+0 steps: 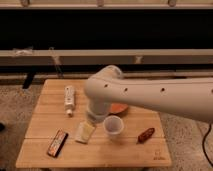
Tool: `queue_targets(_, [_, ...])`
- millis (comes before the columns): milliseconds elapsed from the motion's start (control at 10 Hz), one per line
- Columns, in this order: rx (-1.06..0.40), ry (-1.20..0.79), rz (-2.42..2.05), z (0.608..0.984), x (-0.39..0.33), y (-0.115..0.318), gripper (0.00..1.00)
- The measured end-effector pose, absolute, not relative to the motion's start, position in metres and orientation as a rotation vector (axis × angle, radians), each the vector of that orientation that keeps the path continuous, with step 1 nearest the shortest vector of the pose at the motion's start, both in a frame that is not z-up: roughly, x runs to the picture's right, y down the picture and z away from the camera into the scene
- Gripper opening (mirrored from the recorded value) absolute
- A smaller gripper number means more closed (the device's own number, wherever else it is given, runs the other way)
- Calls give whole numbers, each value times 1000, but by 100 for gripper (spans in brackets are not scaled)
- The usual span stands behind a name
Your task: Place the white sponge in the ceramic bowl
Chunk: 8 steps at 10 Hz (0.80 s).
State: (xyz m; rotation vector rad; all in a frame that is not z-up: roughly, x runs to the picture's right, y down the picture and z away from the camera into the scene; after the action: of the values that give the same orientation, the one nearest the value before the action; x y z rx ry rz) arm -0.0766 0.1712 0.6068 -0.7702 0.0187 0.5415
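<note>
The white sponge (85, 132) lies flat on the wooden table (45, 120), left of centre near the front. My gripper (93, 119) hangs at the end of the big white arm, just above and slightly right of the sponge's far end. The ceramic bowl (119, 108) is orange-red and mostly hidden behind the arm; only a slice of it shows to the right of the wrist.
A small white cup (113, 126) stands right beside the gripper. A white bottle with a label (69, 99) lies at the back left. A dark snack bar (57, 142) lies at the front left and a reddish-brown packet (146, 134) at the front right.
</note>
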Motion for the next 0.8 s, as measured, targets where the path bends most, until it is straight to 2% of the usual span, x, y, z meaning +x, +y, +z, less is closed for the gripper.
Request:
queue_targets(400, [-790,-22,441,635,-171,204,80])
queue_targets(700, [-811,-33,421,676,-195,203,80])
queue_targets(800, [-820,-18,426,700,-189,198,80])
